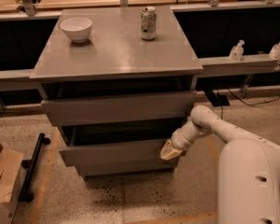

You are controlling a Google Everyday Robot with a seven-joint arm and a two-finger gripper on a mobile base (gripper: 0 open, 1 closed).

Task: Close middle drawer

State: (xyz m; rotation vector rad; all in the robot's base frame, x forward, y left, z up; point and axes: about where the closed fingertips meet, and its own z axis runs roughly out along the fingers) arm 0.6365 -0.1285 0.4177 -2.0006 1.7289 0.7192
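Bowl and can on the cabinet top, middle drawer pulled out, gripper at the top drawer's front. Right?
One thing is off. The camera view shows the gripper at the right end of the front of the middle drawer, not of the top drawer. The bowl and can do stand on the cabinet top, and the middle drawer is pulled out.

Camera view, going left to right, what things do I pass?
Box → bar → bowl → can → gripper, at the middle drawer's right end → first bottle → second bottle.
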